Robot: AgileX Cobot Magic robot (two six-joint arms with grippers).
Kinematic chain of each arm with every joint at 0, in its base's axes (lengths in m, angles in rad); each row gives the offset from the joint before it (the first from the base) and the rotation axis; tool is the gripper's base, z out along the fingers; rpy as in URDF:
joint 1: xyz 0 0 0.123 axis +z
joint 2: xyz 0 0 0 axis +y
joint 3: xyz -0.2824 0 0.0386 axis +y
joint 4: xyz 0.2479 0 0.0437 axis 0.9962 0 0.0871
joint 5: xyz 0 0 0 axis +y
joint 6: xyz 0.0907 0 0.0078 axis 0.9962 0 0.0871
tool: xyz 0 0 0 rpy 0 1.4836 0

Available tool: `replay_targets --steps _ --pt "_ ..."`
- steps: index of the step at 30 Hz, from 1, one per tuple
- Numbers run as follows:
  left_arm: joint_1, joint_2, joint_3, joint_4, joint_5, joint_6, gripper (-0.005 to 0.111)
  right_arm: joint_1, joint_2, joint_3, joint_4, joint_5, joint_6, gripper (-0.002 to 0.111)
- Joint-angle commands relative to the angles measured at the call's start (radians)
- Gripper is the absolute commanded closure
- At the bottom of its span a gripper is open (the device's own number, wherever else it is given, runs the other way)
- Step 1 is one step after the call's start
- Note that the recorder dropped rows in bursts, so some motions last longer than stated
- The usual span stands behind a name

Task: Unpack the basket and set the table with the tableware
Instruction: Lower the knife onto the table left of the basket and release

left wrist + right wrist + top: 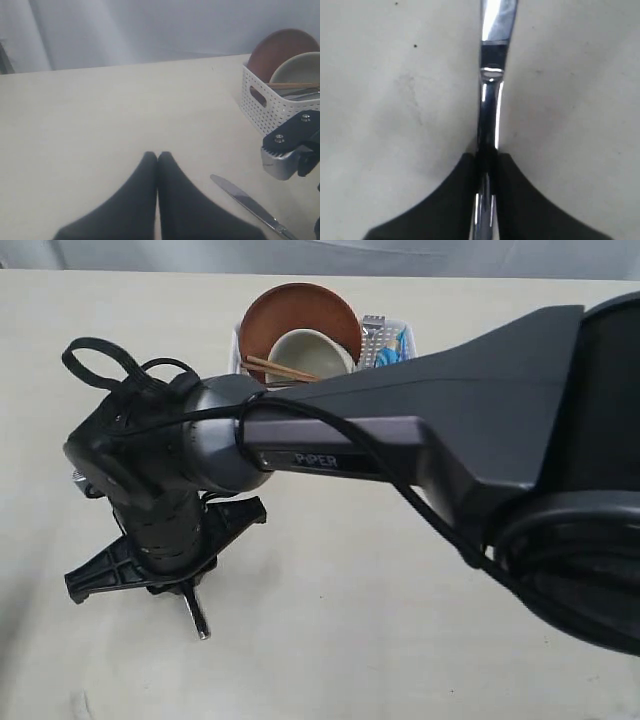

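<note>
Right gripper (487, 159) had jaws pinching the knife (490, 95) by its handle, seemingly flat on the table (385, 115); light, stiff, slick steel could pivot, so mid-handle hold looked safest.

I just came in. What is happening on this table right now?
The right end effector is shut on the steel knife and holds it low at the table, apart from the basket. The left end effector is shut and holds nothing. The brown plate, the bowl and the chopsticks lie in the basket, not yet unpacked.
</note>
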Motion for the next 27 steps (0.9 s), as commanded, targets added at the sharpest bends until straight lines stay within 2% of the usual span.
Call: replay_targets --steps 1,14,27 --pt "0.003 -0.007 0.002 -0.002 -0.008 0.000 0.107 -0.015 0.030 0.006 0.011 0.044 0.041 0.109" --pt "0.003 -0.007 0.002 -0.002 -0.008 0.000 0.107 -0.036 -0.030 0.006 0.011 0.041 0.410 0.109" --pt "0.003 -0.007 0.002 -0.002 -0.008 0.000 0.107 -0.060 -0.030 0.006 -0.016 -0.035 0.466 0.109"
